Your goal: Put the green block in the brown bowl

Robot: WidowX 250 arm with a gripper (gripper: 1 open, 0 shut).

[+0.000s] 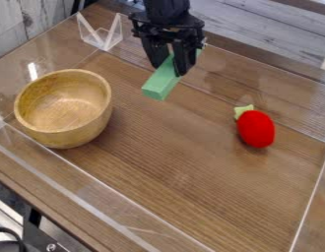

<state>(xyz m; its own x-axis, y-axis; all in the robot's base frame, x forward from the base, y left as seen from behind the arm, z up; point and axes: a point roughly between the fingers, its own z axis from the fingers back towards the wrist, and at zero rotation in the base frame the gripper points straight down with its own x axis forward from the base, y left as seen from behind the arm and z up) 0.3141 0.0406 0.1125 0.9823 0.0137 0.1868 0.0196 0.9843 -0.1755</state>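
The black gripper (169, 59) hangs over the far middle of the wooden table (192, 148), pointing steeply down, its two fingers clenched on the upper end of the green block (162, 80). The block is gripped at its top — the dark fingers flank that end while the rest of it juts out below and toward the left, tilted, its lower end lifted clear of the wood with a faint shadow beneath. So the block sits directly under and between the fingers, not on the table. The brown bowl (61, 107) stands near the left edge of the table, upright and with nothing inside, well apart from the block and lower-left of it in the view. A red strawberry-like toy (256, 127) with a small green top lies toward the right edge, well apart from both block and bowl. Clear plastic walls (99, 32) rim the table — one folded piece stands at the far left corner, just left of the gripper.
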